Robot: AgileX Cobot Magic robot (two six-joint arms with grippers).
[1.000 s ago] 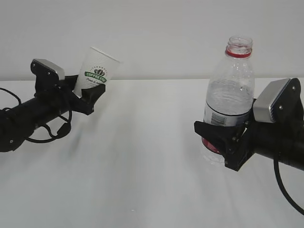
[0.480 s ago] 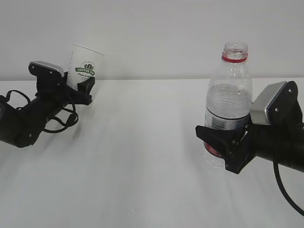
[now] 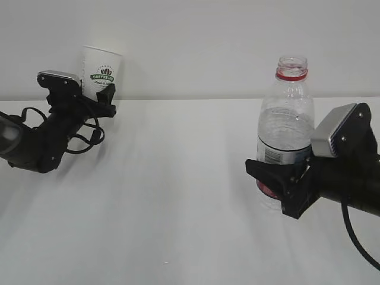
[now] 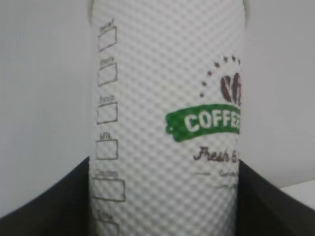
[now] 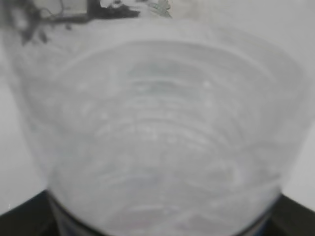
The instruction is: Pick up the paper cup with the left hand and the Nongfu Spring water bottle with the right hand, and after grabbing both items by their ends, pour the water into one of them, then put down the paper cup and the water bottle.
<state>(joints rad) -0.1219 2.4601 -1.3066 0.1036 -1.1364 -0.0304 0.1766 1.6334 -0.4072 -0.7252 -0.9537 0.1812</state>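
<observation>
R hand, nearest to cam on the right of the ext view, is clamped round the lower body of the bottle; black fingers wrap it at label height. Bottle upright, uncapped, red neck ring up top, base at or just above the table, can't tell which. Water fills approx. the lower two-thirds. R wrist view: bottle fills the frame, blurred, ribs faint, dark finger edges at both bottom corners.

Farther back on the left, L hand pinches the cup low on its side, with the cup lifted off the table, near upright w/ slight lean, green logo facing cam. L wrist view: cup sits between the two black fingers, both touching its dotted wall. Cup and bottle well apart.
</observation>
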